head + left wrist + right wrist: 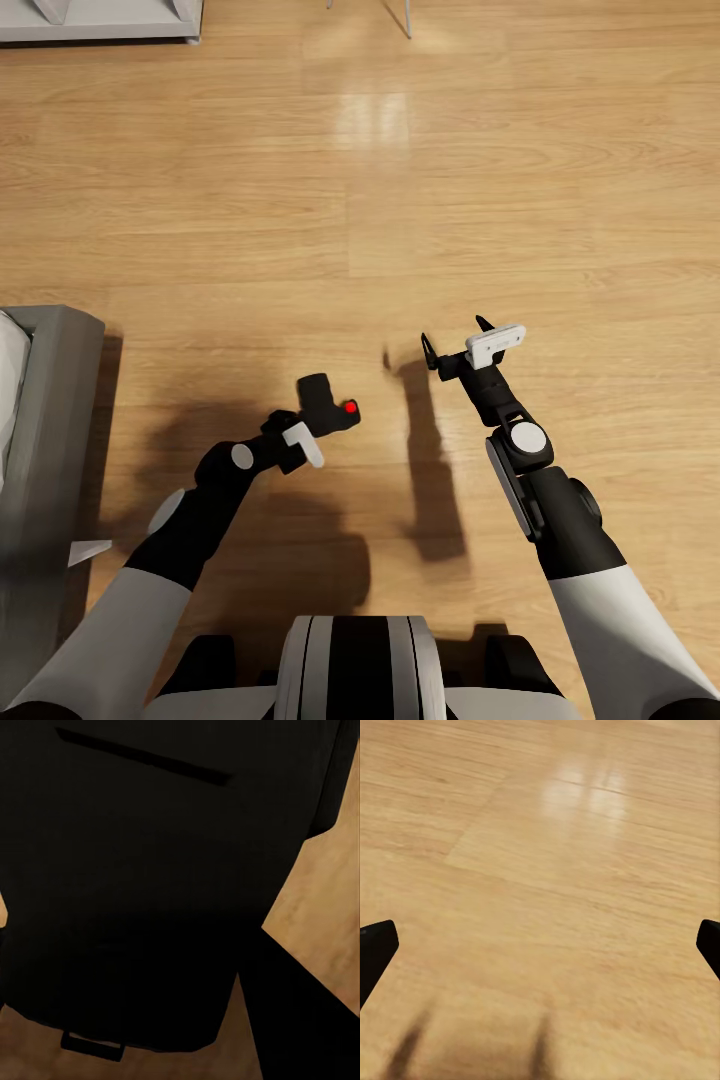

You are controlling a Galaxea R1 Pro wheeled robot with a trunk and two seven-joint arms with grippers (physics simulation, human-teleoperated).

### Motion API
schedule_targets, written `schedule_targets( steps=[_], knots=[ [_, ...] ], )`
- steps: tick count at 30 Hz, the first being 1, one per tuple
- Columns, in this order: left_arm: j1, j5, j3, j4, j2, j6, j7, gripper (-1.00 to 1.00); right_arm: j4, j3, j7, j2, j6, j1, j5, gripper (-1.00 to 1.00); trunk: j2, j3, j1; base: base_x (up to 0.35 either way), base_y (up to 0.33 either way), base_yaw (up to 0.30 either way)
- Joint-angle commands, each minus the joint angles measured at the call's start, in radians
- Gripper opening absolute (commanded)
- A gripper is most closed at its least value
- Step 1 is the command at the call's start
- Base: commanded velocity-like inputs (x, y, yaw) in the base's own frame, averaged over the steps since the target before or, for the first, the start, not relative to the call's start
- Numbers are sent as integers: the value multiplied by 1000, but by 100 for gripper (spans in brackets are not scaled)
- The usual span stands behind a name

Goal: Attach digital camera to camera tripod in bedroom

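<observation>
One digital camera — left gripper clamping it.

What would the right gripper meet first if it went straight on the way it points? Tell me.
Probably just the wood floor. The right gripper is open and empty, and its wrist view looks down along the fingers at bare planks with nothing between; how far off the floor lies is unclear.
</observation>
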Motion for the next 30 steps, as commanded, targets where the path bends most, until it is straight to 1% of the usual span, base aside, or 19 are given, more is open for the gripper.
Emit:
schedule_targets(
  steps=[1,10,11,15,18,20,23,26,30],
  knots=[
    [0,-6,-2,-2,0,3,-5,-100,0,0,1,0,-2,0,10,100,0,0,0,0,0,0],
    [-1,-5,-1,-17,-4,3,-6,-100,0,0,1,0,-2,0,10,100,0,0,0,0,0,0],
    [-2,50,12,-230,-9,14,-20,-100,10,-1,2,0,-1,11,9,100,0,0,0,0,0,0],
    [-2,132,17,-276,-10,25,-21,-100,17,-1,2,0,0,11,9,100,0,0,0,0,0,0],
    [-2,179,19,-307,-11,46,-22,-100,21,-2,1,0,1,11,8,100,0,0,0,0,0,0],
    [-2,198,19,-325,-11,68,-22,-100,24,-4,1,0,1,11,7,100,0,0,0,0,0,0],
    [-2,214,19,-346,-14,103,-25,-100,27,-5,1,0,1,11,1,100,0,0,0,0,0,0],
    [-2,223,19,-370,-24,138,-28,-100,29,-5,1,0,2,10,-9,100,0,0,0,0,0,0],
    [-2,228,19,-404,-43,188,-34,-100,30,-6,1,0,3,10,-22,100,0,0,0,0,0,0]
  ],
)
